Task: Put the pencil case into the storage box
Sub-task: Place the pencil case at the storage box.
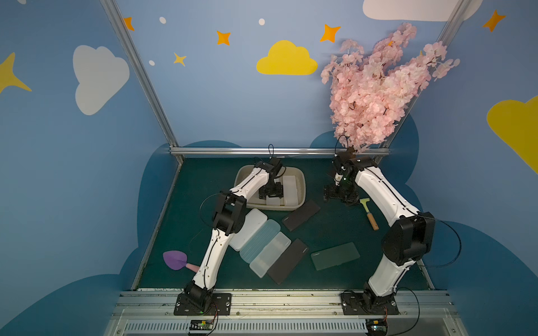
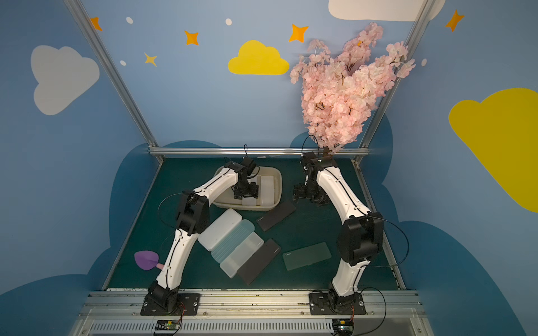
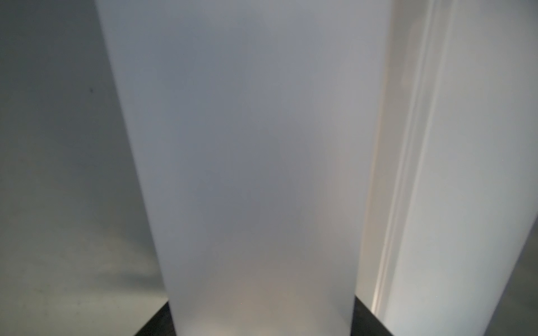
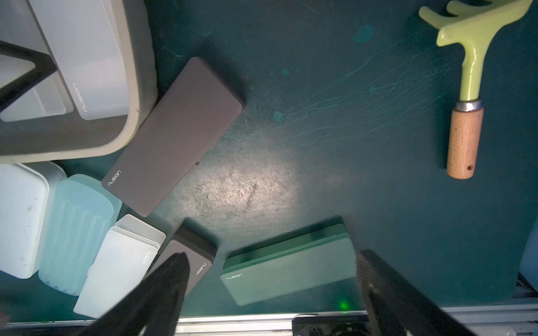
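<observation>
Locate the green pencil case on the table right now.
In both top views the green pencil case lies flat on the table, front right, just right of the black case that ends the row of four cases.

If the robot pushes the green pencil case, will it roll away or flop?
Probably neither. The green pencil case looks like a flat, hard-sided box lying on its broad face, so it should slide, not roll. Its straight edges suggest it stays stiff when lifted. Its smooth top might be a bit slippery to grip.
</observation>
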Tool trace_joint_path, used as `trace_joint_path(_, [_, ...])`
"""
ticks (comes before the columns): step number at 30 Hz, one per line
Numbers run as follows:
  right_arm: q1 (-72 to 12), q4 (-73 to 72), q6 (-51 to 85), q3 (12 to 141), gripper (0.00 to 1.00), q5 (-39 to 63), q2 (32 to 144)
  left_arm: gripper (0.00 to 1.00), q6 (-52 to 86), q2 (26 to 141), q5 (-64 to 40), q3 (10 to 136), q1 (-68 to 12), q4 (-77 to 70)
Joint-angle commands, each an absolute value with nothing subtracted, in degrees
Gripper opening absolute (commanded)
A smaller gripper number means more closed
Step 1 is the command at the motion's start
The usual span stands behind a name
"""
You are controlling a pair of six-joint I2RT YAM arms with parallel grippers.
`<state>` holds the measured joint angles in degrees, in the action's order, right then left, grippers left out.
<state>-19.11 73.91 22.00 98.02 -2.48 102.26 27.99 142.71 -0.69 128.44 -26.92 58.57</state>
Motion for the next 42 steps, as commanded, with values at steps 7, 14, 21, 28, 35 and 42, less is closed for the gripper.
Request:
trace_joint_path(7, [-18.9,74.0,21.9,98.2,0.94,-2.3,100.1,0.91,26.0,140.5,-0.5,129.9,-26.8,59.0])
trace_joint_path(14, [-18.8,74.2,21.8,98.3,0.95,-2.5,100.1,0.91,25.8,138.9,-1.6,130.9,-26.6,56.5])
trace_joint_path(21, [-18.8,74.7,21.8,98.0,0.95,-3.1,99.3,0.8,26.2,134.7,1.1,128.5,-25.9,53.9])
trace_joint_path(28, [-18.7,74.7,22.1,96.4,0.94,-3.1,98.2,0.45,26.7,136.8,1.6,128.1,-24.4,54.1])
trace_joint_path(35, [-18.8,74.7,22.2,95.4,0.94,-3.2,97.2,0.38,27.2,140.1,0.5,128.2,-23.5,54.2])
trace_joint_path(42, [-18.8,74.6,22.5,94.3,0.94,-3.3,96.6,0.39,28.3,142.7,-2.2,129.6,-24.4,53.8])
